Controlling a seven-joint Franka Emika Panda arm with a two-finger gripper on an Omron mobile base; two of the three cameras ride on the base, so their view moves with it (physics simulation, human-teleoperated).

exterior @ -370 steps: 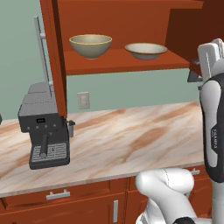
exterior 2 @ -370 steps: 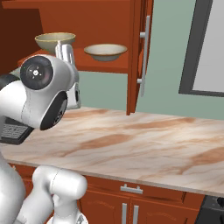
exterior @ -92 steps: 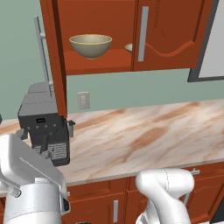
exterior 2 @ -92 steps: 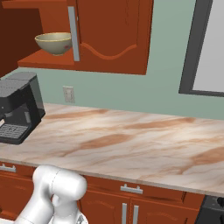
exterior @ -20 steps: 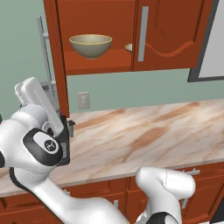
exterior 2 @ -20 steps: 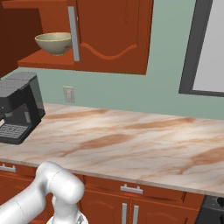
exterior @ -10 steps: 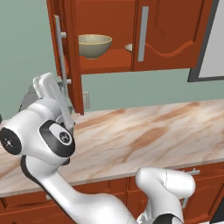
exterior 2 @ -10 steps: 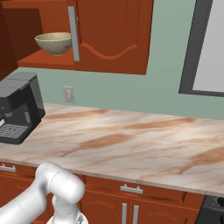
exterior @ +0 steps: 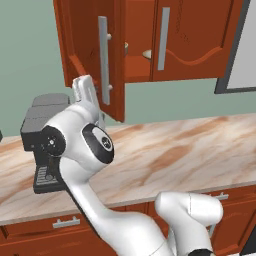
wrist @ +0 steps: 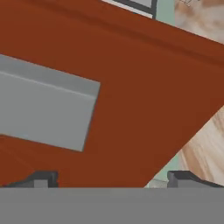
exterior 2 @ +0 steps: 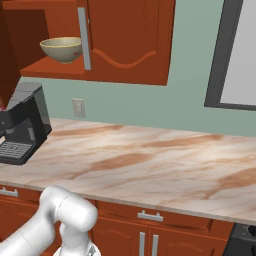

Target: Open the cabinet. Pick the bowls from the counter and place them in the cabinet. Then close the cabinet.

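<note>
Jaws spread wide, holding nothing; your gripper [wrist: 112, 178] faces the cabinet's [exterior: 190, 45] left door [exterior: 95, 60], now swung further closed.

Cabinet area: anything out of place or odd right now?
Nothing spilled or damaged. The cabinet's left door hangs partly open while the right door is shut. The deep bowl sits upright on the shelf. The coffee machine stands square on the counter.

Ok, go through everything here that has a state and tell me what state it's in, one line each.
Left cabinet door: partly open, swung out from the cabinet.
Right cabinet door: shut.
Deep bowl: upright on the cabinet shelf.
Gripper: open, holding nothing, close against the left door.
Coffee machine: upright on the counter.
</note>
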